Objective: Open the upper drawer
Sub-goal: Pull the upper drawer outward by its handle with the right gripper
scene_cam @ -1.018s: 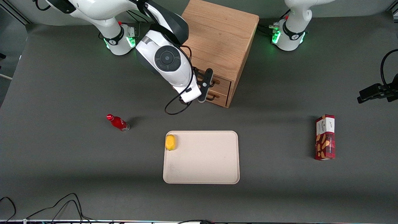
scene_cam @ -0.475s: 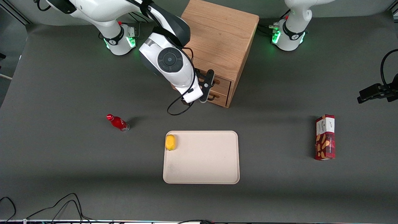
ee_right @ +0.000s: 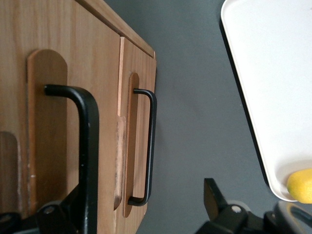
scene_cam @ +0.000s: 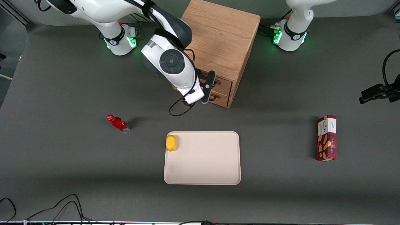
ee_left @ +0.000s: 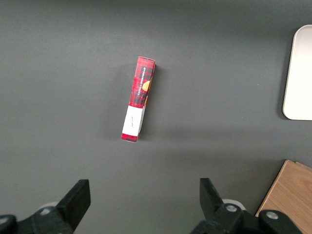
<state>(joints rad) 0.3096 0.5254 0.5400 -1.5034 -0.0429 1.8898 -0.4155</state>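
The wooden cabinet point(scene_cam: 218, 37) stands at the back of the table. Its upper drawer point(scene_cam: 223, 82) and lower drawer point(scene_cam: 220, 97) both look shut, their fronts flush. My right gripper point(scene_cam: 208, 87) is right in front of the drawer fronts. In the right wrist view the upper drawer point(ee_right: 58, 122) shows with its black handle point(ee_right: 90, 146) close up. The gripper point(ee_right: 139, 200) is open, and the handle runs down between the fingers, close against one finger point(ee_right: 61, 212). The lower drawer's thinner handle point(ee_right: 151, 146) lies farther off, also within the gap.
A beige tray point(scene_cam: 206, 162) with a yellow lemon point(scene_cam: 171, 142) at one corner lies nearer the front camera than the cabinet. A red bottle point(scene_cam: 118, 122) lies toward the working arm's end. A red snack box point(scene_cam: 326, 137) lies toward the parked arm's end.
The right arm has shifted only a little, with the gripper still in front of the drawer fronts. Both drawers stay shut.
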